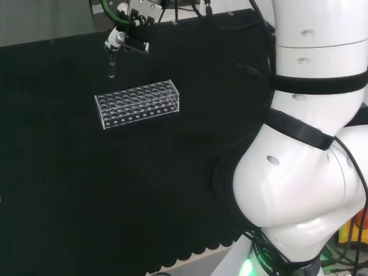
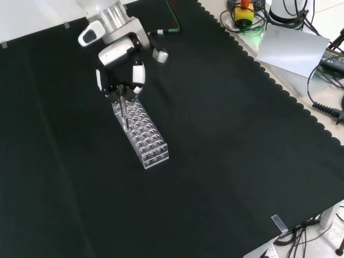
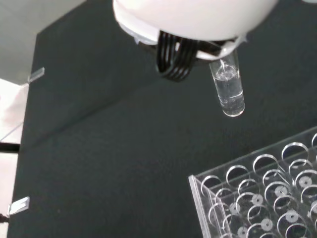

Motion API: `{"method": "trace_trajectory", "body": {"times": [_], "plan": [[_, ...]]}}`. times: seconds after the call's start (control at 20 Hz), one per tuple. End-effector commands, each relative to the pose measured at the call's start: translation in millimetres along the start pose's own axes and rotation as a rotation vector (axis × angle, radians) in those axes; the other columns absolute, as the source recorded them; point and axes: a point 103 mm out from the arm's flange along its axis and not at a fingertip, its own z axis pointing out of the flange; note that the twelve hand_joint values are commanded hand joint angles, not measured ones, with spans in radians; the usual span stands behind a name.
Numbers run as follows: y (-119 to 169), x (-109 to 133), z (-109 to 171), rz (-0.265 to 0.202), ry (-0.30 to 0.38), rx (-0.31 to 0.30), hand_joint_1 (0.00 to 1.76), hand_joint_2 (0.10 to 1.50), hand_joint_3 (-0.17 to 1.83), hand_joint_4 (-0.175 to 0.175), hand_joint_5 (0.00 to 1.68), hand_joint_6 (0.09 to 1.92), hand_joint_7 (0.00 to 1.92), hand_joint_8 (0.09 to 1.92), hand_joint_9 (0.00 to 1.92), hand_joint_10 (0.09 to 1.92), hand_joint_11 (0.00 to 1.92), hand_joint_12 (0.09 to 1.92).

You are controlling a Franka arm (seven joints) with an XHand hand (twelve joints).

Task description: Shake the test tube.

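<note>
A clear glass test tube (image 1: 111,66) hangs upright in the air, pinched at its top by my hand (image 1: 130,35). In the head view it hovers above and just left of the clear plastic rack (image 1: 138,103). From the front, the hand (image 2: 119,64) is over the rack's far end (image 2: 141,133) and the test tube (image 2: 123,110) points down at it. Close up in the wrist view, the test tube (image 3: 227,88) holds clear liquid in its rounded lower part, and the hand (image 3: 198,20) covers its top. A corner of the rack (image 3: 257,198) lies below, its holes vacant.
Black cloth (image 2: 226,161) covers the bench all round the rack. In the front view, cables and a grey sheet (image 2: 293,48) lie beyond the scalloped right edge. The arm's white links (image 1: 310,144) stand at the right of the head view.
</note>
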Motion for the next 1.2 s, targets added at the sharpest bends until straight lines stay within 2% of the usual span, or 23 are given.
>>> {"method": "trace_trajectory", "body": {"times": [0.05,0.2,0.4,0.75,0.85,1.0,1.2], "plan": [[-11.3,-11.8,-30.6,0.016,0.016,-0.043,1.32,0.58,0.79,-0.175,1.27,0.69,1.33,0.70,1.58,0.71,1.08,1.02],[-16.5,-12.1,-36.4,0.006,-0.017,-0.055,1.32,0.58,0.79,-0.175,1.27,0.68,1.33,0.70,1.58,0.71,1.08,1.02],[-25.4,4.5,-34.2,-0.059,-0.098,-0.048,1.32,0.58,0.79,-0.175,1.27,0.68,1.33,0.69,1.58,0.71,1.08,1.02],[-35.3,57.2,-20.5,-0.173,-0.097,-0.009,1.32,0.58,0.79,-0.175,1.27,0.68,1.33,0.69,1.58,0.71,1.09,1.02],[-37.8,65.6,-20.4,-0.193,-0.098,-0.008,1.32,0.58,0.79,-0.175,1.28,0.68,1.33,0.69,1.58,0.71,1.09,1.02],[-38.4,62.9,-25.2,-0.187,-0.104,-0.016,1.32,0.58,0.79,-0.175,1.28,0.68,1.33,0.69,1.58,0.71,1.09,1.02],[-36.2,33.1,-39.9,-0.126,-0.126,-0.040,1.32,0.57,0.79,-0.175,1.28,0.68,1.33,0.69,1.58,0.71,1.08,1.02]]}}
